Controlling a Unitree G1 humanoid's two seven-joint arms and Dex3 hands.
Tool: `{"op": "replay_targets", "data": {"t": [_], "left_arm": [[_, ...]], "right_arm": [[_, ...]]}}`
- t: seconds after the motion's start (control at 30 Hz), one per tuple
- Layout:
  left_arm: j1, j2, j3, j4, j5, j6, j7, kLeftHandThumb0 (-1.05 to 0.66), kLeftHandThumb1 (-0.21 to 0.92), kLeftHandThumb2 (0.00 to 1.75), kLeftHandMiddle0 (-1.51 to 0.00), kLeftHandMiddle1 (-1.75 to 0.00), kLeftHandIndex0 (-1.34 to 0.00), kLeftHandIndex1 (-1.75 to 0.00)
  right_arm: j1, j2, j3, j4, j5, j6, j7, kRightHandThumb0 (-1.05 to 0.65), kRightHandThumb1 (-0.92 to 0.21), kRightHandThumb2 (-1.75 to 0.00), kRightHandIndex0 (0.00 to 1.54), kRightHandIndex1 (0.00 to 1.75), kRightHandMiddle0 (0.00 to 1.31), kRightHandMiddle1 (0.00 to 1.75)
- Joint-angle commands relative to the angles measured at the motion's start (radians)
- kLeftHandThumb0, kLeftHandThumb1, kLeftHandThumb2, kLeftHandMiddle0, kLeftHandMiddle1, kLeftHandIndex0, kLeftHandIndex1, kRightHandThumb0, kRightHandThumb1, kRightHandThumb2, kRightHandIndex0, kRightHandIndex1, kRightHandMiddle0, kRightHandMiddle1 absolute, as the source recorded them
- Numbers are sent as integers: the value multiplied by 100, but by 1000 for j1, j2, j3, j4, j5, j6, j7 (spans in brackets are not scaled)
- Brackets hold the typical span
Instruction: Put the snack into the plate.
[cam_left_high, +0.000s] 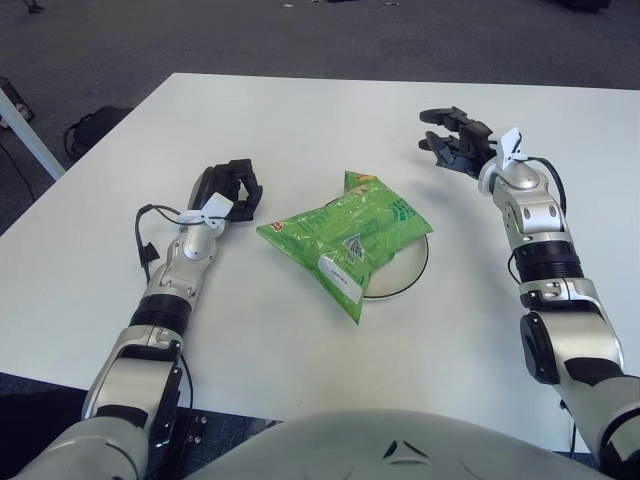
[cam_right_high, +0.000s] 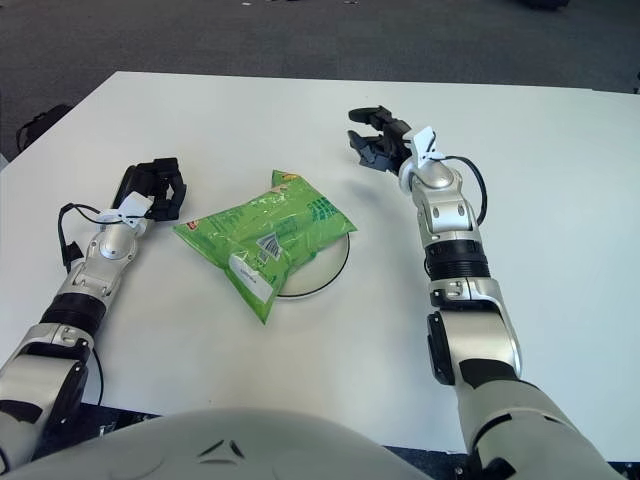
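A green snack bag (cam_left_high: 345, 238) lies across a white plate (cam_left_high: 405, 275) at the middle of the white table, covering most of the plate and hanging over its left rim. My right hand (cam_left_high: 447, 138) is raised to the upper right of the bag, fingers spread and holding nothing. My left hand (cam_left_high: 232, 190) shows just left of the bag, fingers curled and holding nothing, a small gap between it and the bag.
The white table (cam_left_high: 300, 110) stretches out behind the bag. Its left edge runs diagonally past my left arm. A dark bag (cam_left_high: 92, 128) sits on the floor beyond the table's left edge.
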Motion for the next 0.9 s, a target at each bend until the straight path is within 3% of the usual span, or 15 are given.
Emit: {"op": "replay_targets", "data": {"t": [0.0,0.1,0.2,0.3,0.47,0.67,0.77,0.87], "left_arm": [[106,-37,-19,72,-7,39,-29,-51,59,107,-139,-175,-114,-175],[106,-40,-16,75,-14,33,-32,-51,59,106,-140,-175,-115,-175],[104,-41,-16,75,-17,32,-30,-51,60,106,-140,-175,-116,-175],[103,-41,-18,76,-17,31,-26,-51,61,104,-141,-175,-117,-175],[101,-43,-16,76,-22,40,-27,-51,63,102,-141,-175,-118,-175],[100,-46,-14,75,-26,50,-24,-52,63,101,-142,-175,-118,-175],[98,-46,-13,78,-26,47,-22,-52,64,101,-142,-175,-118,-175],[98,-46,-10,85,-33,35,-24,-51,64,100,-142,-175,-118,-175]], "right_arm": [[15,28,-40,35,32,-33,-33,-68,-92,-83,29,117,0,138],[29,46,-67,46,51,-58,-57,-68,-92,-85,31,121,0,147],[71,88,-93,44,48,-153,-130,-64,-92,-84,34,128,0,154],[103,125,-107,43,36,-229,-198,-45,-92,-63,42,137,13,168],[131,177,-129,106,31,-373,-288,-37,-92,-54,47,149,19,174],[117,187,-158,218,47,-480,-323,-36,-86,-60,49,155,23,175],[104,185,-180,275,56,-512,-344,-12,-70,-79,52,151,23,175],[107,191,-200,317,63,-543,-372,-4,-63,-87,53,149,24,175]]}}
